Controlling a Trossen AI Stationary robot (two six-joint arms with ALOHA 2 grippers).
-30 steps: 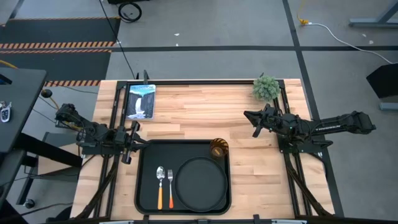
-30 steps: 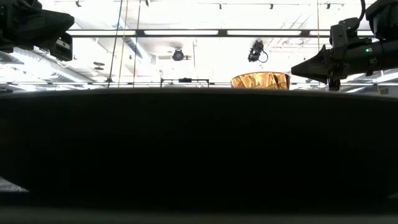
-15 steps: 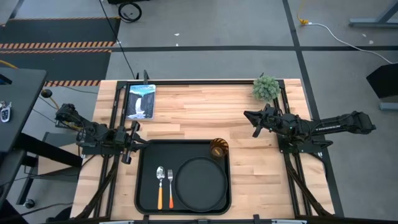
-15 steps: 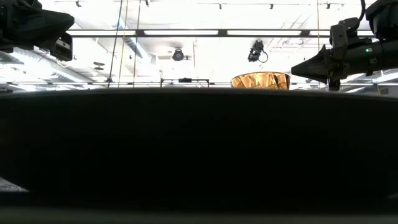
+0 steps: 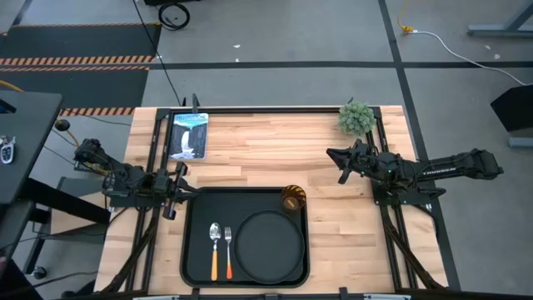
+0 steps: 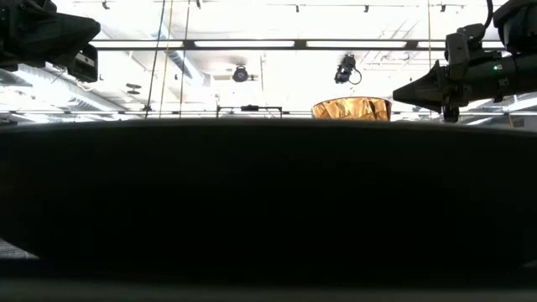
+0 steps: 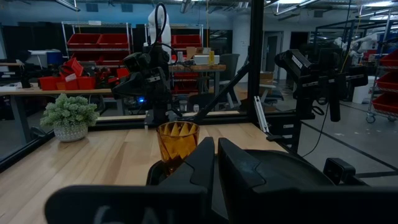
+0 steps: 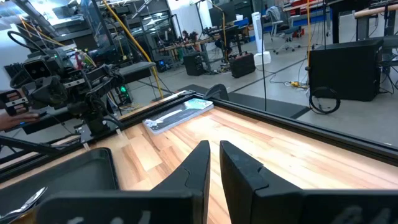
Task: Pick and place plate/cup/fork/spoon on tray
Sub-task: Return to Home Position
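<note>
The black tray [image 5: 200,208] lies at the table's near middle. On it lie the round black plate [image 5: 268,246], the spoon [image 5: 214,247] and the fork [image 5: 227,249], side by side left of the plate. The amber cup [image 5: 292,198] stands upright on the tray's far right corner; it also shows in the left wrist view [image 7: 177,140] and the low view [image 6: 352,109]. My left gripper [image 5: 180,193] hovers shut at the tray's far left corner. My right gripper [image 5: 335,163] hovers shut over the bare table, right of and beyond the cup.
A small potted plant [image 5: 356,117] stands at the far right corner. A flat picture card [image 5: 188,134] lies at the far left. Bare wood spans the far half of the table [image 5: 266,146] between them. The tray's rim [image 6: 268,210] fills the low view.
</note>
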